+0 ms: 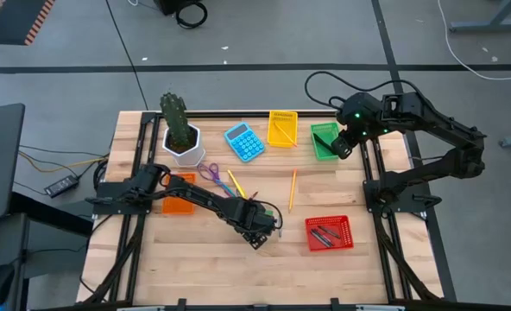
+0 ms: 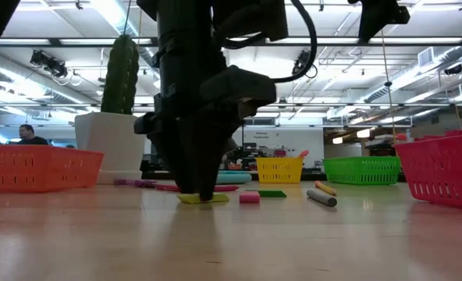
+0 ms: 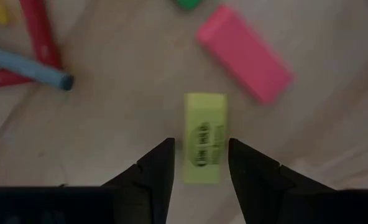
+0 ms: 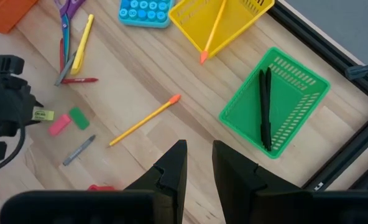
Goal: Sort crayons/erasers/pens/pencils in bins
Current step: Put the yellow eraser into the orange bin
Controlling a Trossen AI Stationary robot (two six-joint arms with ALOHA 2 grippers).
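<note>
Your left gripper point(image 3: 199, 163) is down on the table with its fingers spread to either side of a yellow-green eraser point(image 3: 204, 137), not yet closed on it. This looks like the grasp step: close, lift, then carry it to its bin. A pink eraser point(image 3: 245, 54) lies just beyond. Farther off, your right gripper point(image 4: 197, 163) hovers empty, fingers slightly apart, near the green bin point(image 4: 276, 102), which holds two pens point(image 4: 265, 107).

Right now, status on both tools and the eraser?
Left tool down at the table, open, straddling yellow eraser. Right tool empty, open, above green bin. Pink eraser close by, not touching.
</note>
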